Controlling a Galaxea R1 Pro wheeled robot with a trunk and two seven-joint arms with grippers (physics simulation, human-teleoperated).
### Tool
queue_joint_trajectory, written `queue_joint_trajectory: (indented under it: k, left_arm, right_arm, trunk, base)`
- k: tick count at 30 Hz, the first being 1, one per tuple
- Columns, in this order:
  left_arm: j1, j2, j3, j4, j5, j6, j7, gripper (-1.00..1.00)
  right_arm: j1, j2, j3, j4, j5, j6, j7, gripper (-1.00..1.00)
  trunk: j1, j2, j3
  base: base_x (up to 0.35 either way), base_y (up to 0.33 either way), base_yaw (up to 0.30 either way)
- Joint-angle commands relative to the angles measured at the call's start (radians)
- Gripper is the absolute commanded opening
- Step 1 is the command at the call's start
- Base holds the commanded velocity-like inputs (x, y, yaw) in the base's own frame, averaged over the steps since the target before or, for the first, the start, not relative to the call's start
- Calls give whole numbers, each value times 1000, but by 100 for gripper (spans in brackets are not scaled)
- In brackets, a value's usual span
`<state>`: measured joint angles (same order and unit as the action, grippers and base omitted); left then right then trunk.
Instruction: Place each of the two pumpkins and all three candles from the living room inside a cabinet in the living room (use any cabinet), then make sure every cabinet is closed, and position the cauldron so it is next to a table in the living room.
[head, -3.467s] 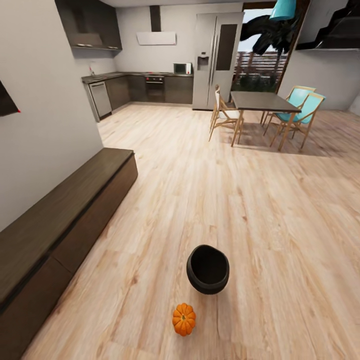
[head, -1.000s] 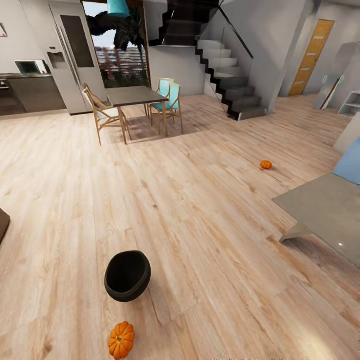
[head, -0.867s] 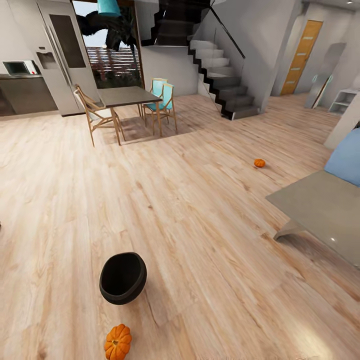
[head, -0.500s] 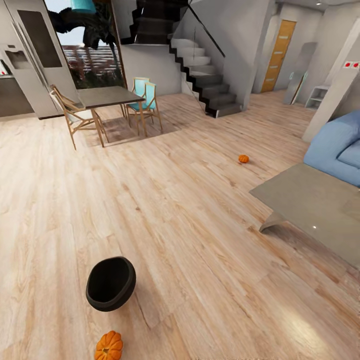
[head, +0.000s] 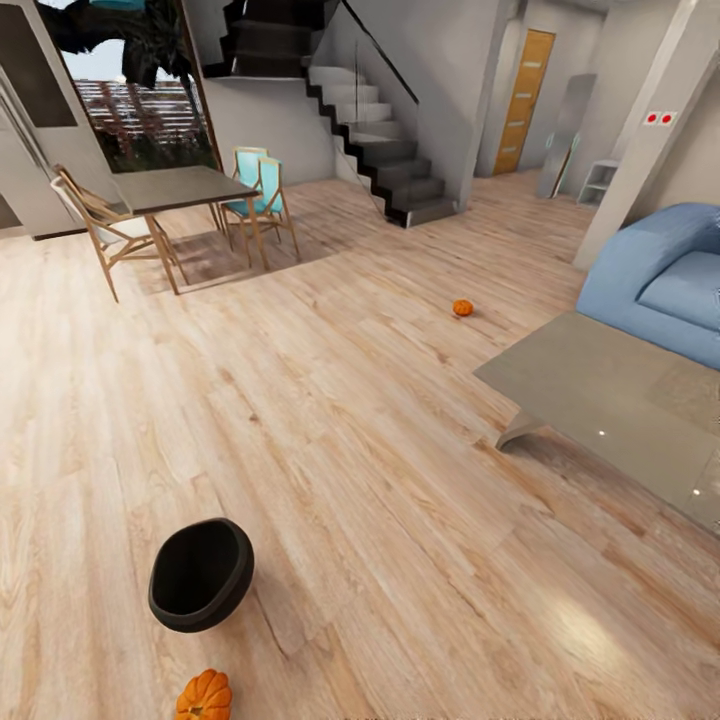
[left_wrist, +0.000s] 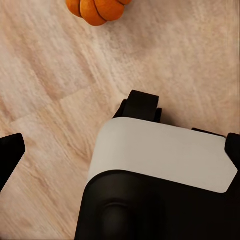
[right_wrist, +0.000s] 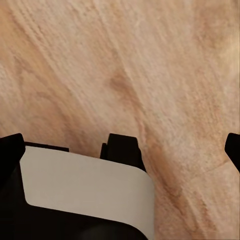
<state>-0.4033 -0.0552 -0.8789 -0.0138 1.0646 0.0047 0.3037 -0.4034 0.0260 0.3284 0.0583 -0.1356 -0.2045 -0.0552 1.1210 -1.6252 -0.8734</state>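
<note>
A black cauldron (head: 200, 574) sits on the wood floor at the lower left of the head view. One orange pumpkin (head: 204, 697) lies just in front of it at the picture's bottom edge. The left wrist view catches this pumpkin (left_wrist: 97, 9) on the floor beyond the robot's base. A second pumpkin (head: 462, 308) lies far off on the floor, near the grey coffee table (head: 590, 385). My left gripper (left_wrist: 122, 150) and right gripper (right_wrist: 120, 145) hang over the floor with fingers spread wide and nothing held. The candles and the cabinet are out of view.
A blue sofa (head: 665, 275) stands behind the coffee table at the right. A dining table (head: 165, 187) with chairs is at the back left, and a staircase (head: 375, 140) at the back. Open wood floor lies between them. The robot's white and black base (left_wrist: 160, 170) is under the wrist cameras.
The camera has swung to the right, so the whole picture slid left. The dark cabinet and kitchen left the view; the sofa, coffee table and far pumpkin came in. The things themselves lie still.
</note>
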Motion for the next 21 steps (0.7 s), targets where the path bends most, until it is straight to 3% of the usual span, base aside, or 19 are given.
queue_joint_trajectory:
  k: [1,18,21]
  left_arm:
    - [0,0,0,0,0,0,0,100]
    - [0,0,0,0,0,0,0,100]
    - [0,0,0,0,0,0,0,100]
  right_arm:
    - [0,0,0,0,0,0,0,100]
    - [0,-1,1,0,2,4,2,100]
    - [0,-3,1,0,2,4,5,100]
  trunk:
    - [0,0,-1]
    - [0,0,-2]
    - [0,0,-2]
  base:
    - [0,0,-53]
    - [0,0,-7]
    - [0,0,-176]
